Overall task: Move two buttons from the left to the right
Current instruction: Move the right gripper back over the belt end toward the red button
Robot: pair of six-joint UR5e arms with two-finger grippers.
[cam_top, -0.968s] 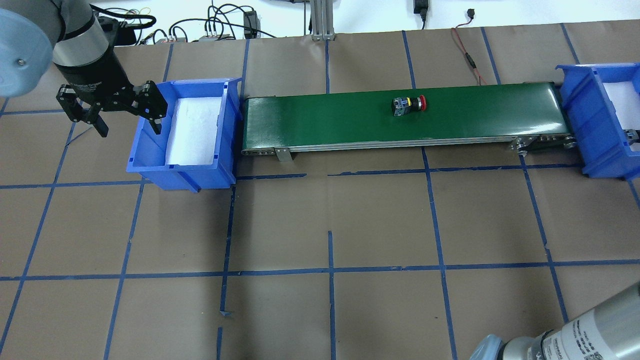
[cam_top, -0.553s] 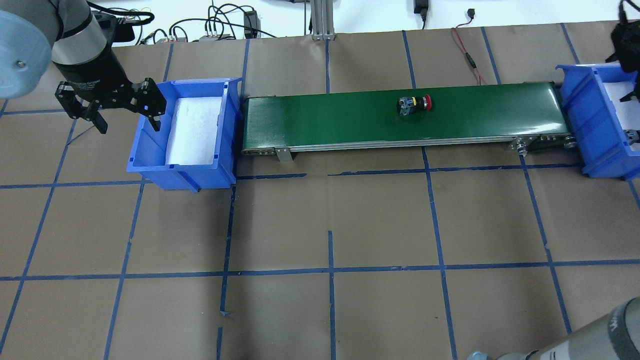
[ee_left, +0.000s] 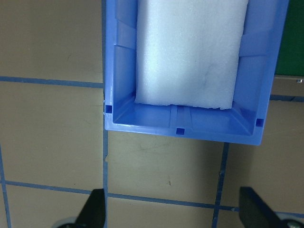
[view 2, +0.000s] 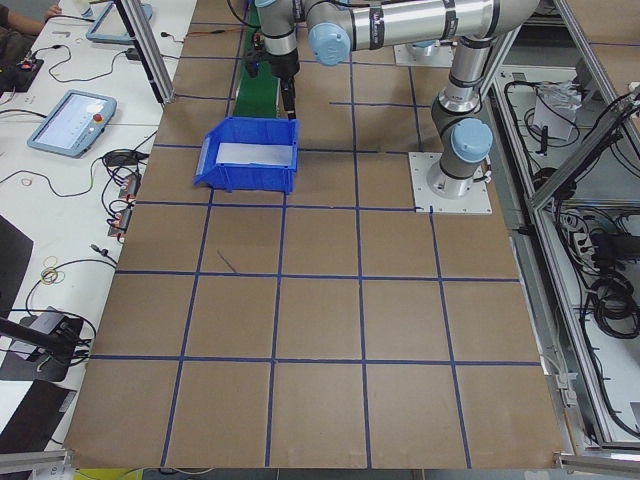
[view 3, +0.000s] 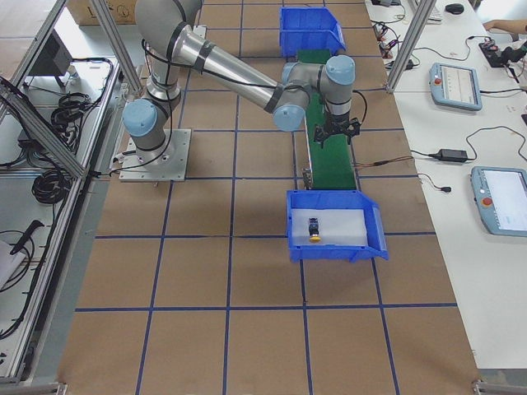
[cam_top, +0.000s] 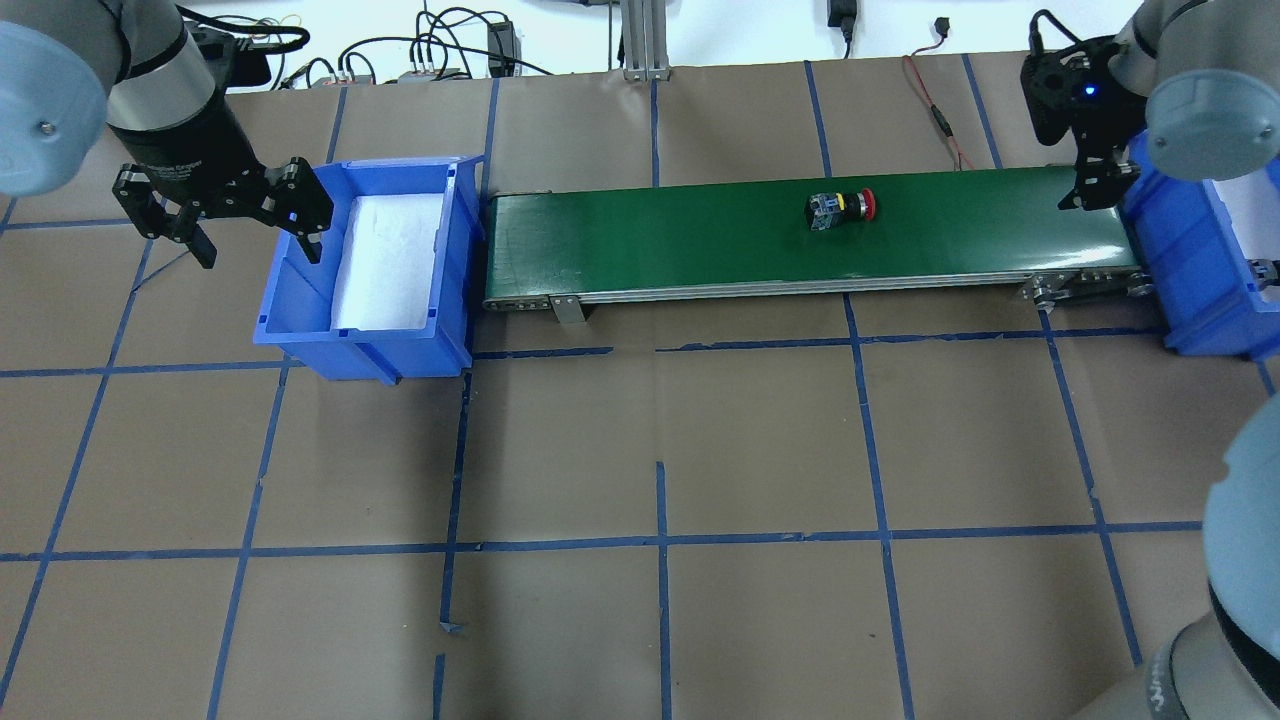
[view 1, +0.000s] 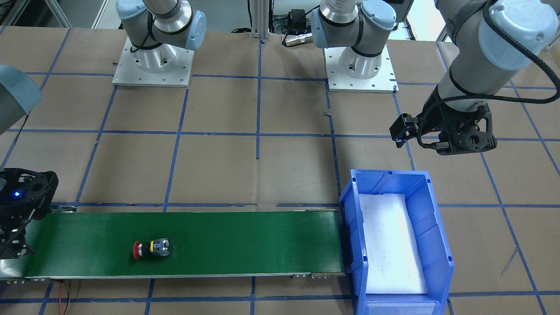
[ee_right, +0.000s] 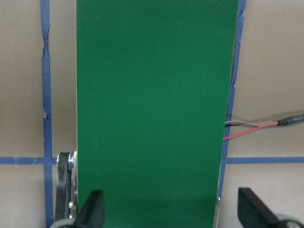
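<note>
So the red button (cam_top: 842, 208) has crept a bit further right along the green belt (cam_top: 650, 245) over the last second, and it's lying on its side past the middle. Meanwhile the right hand (cam_top: 1100, 185) has swung in over the belt's right end, fingers spread, nothing in it, so I'd guess it's waiting to grab. The left hand (cam_top: 260, 255) still hangs released beside the left bin (cam_top: 300, 300). The yellow button (view 3: 314, 228) already sits in the right bin (view 3: 333, 253), so this looks like the last leg
</note>
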